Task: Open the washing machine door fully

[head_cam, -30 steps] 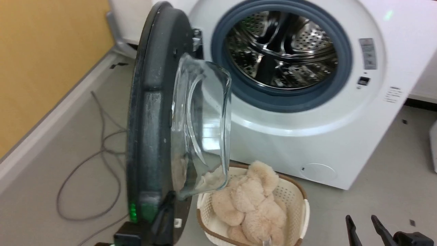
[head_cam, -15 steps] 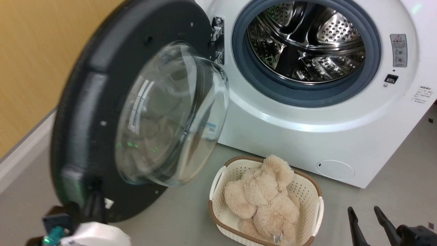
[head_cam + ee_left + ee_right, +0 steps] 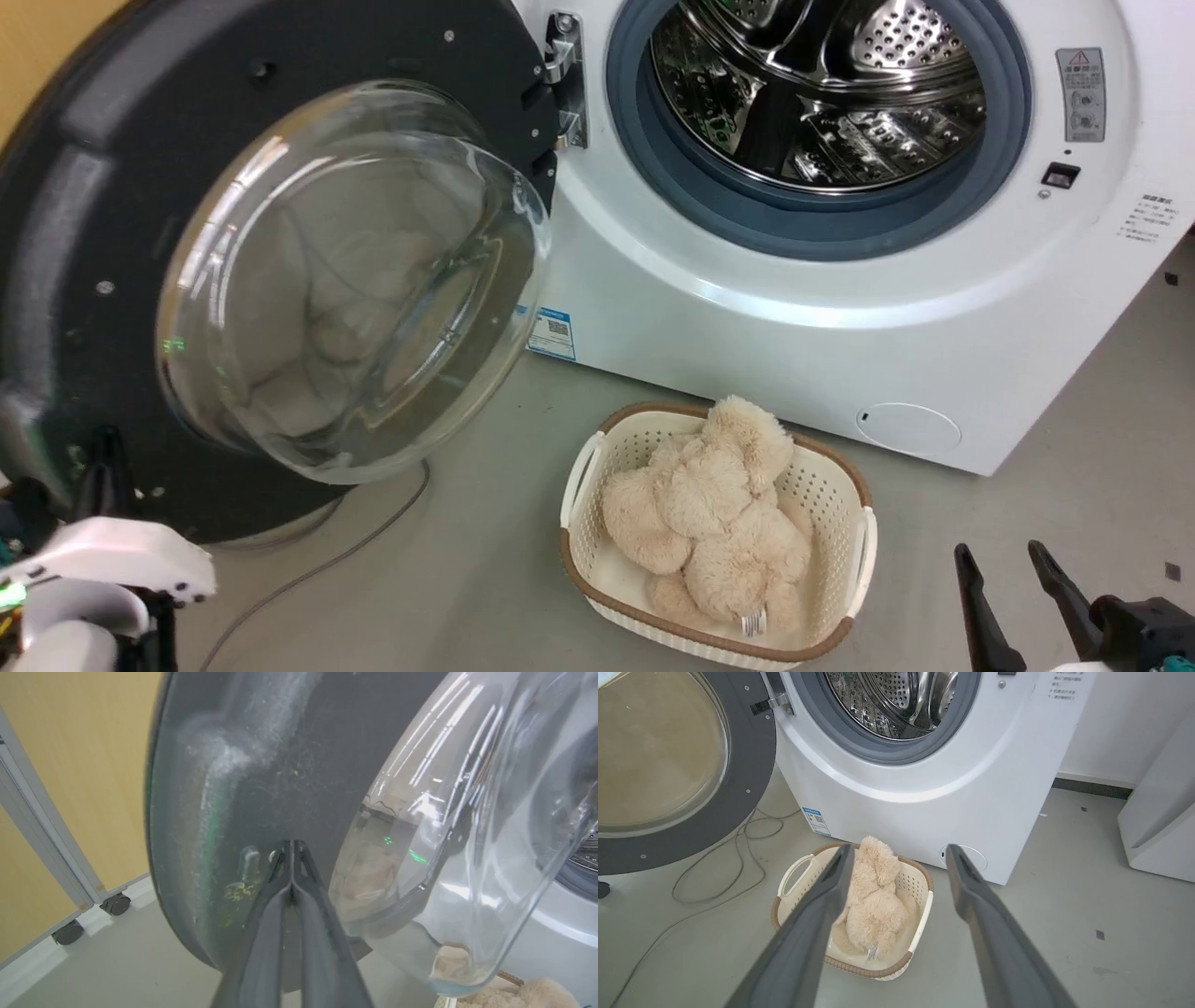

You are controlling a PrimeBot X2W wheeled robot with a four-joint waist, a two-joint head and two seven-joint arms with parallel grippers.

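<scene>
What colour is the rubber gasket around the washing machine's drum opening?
The gasket is blue-grey, clearest in the head view.

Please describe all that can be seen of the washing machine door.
The washing machine door is round, with a matte dark-grey, dusty inner face carrying small screws and a bulging clear glass bowl. It stands swung wide to the left of the washing machine, held by a metal hinge, inner face toward the camera. The left gripper, shut, seems to press its tips on that face.
</scene>
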